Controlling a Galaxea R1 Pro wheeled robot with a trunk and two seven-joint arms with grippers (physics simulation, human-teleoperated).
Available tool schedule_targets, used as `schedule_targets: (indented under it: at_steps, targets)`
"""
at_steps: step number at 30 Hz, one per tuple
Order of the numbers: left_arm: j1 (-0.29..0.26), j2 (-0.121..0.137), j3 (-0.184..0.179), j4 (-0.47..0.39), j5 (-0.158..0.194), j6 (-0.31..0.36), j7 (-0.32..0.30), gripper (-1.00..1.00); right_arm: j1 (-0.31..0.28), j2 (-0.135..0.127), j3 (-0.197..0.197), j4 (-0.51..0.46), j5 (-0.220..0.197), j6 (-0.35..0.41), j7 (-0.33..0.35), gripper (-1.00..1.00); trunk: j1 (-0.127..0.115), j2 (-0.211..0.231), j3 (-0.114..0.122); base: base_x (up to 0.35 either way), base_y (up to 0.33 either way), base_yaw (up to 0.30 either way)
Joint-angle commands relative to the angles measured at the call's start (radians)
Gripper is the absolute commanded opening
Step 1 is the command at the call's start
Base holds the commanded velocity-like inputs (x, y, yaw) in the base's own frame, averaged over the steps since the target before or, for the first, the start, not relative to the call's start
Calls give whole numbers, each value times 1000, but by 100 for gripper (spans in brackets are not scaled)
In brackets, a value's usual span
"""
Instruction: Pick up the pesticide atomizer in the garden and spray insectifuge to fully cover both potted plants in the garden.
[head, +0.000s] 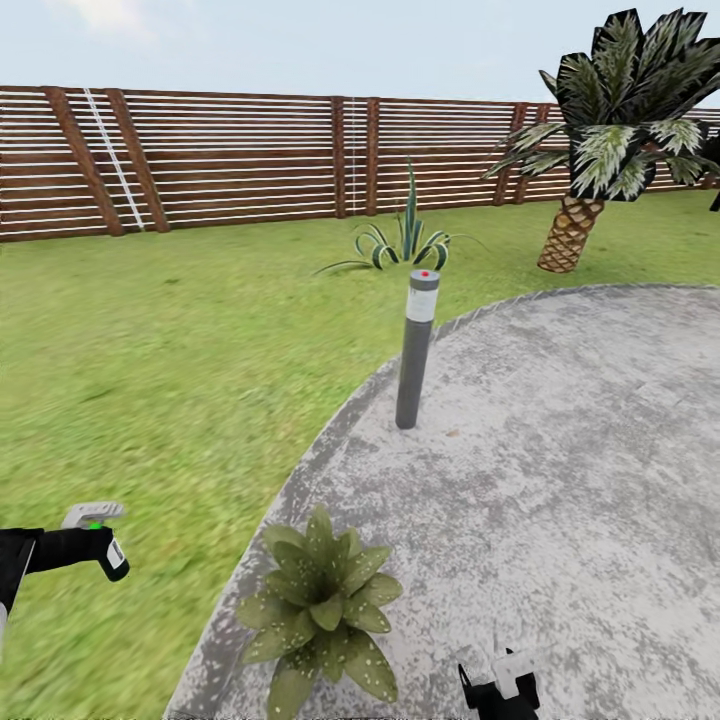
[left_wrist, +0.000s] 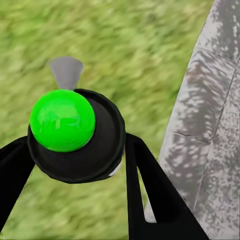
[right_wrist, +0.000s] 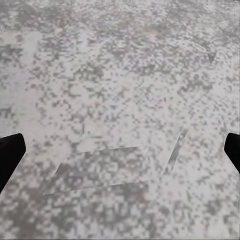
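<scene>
The left claw (left_wrist: 75, 165) grasps the round dark atomizer (left_wrist: 80, 140) with its glossy green cap, and the right claw (right_wrist: 120, 150) is released over the rough speckled patio (right_wrist: 120, 75).

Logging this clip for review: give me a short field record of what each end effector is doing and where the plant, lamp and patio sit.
left end effector: shut on atomizer, over lawn
atomizer top: green, in the left wrist view
right end effector: open, above patio
plant: at patio edge, near the robot
lamp: upright on patio edge
fence: behind lawn
palm: far right
</scene>
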Motion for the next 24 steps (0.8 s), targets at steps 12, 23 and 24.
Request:
schedule_targets:
  at_steps: [12, 23, 24]
  targets:
    - [-1, -5, 5, 1, -5, 5, -7, -100, -1, 0, -6, 3, 10, -3, -4, 100, 0, 0, -1, -135, 297, -215]
    - [-1, -12, 6, 1, -6, 5, -5, -100, -1, 2, -6, 3, 10, -3, -4, 100, 0, 0, -1, -100, 300, -296]
    - [-1, -12, 5, 1, -5, 5, -5, -100, -1, 2, -6, 3, 10, -3, -4, 100, 0, 0, -1, -9, 316, -296]
